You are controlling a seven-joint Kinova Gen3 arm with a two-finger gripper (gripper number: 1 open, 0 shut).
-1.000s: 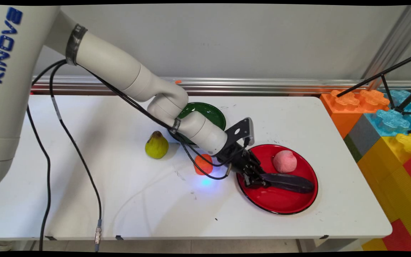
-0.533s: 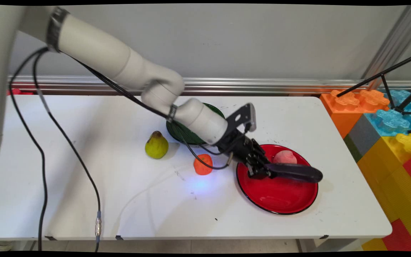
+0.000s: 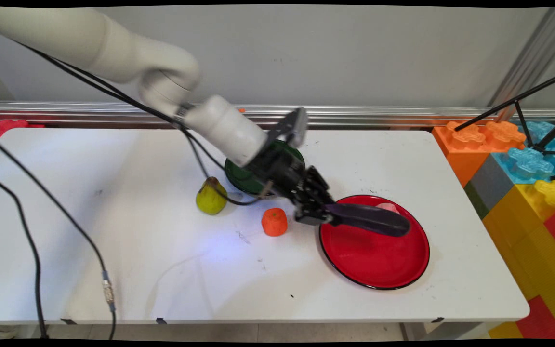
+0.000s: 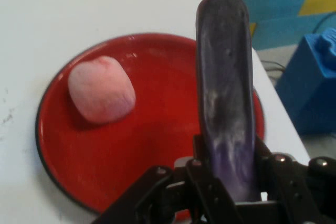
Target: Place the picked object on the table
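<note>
- The counter (image 3: 171, 270) carries a red plate (image 3: 378, 270) with a pink fruit (image 4: 101, 90) on it.
- The gripper (image 3: 317, 215) has its fingers clamped on one end of a purple eggplant (image 3: 366, 219), lifted above the plate.
- An orange fruit (image 3: 274, 221) sits just left.
- Farther back: a pear (image 3: 211, 196) and a green plate (image 3: 239, 173).

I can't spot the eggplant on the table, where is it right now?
The eggplant is off the table, clamped in the gripper above the red plate's left half, in front of the pink peach.
</note>
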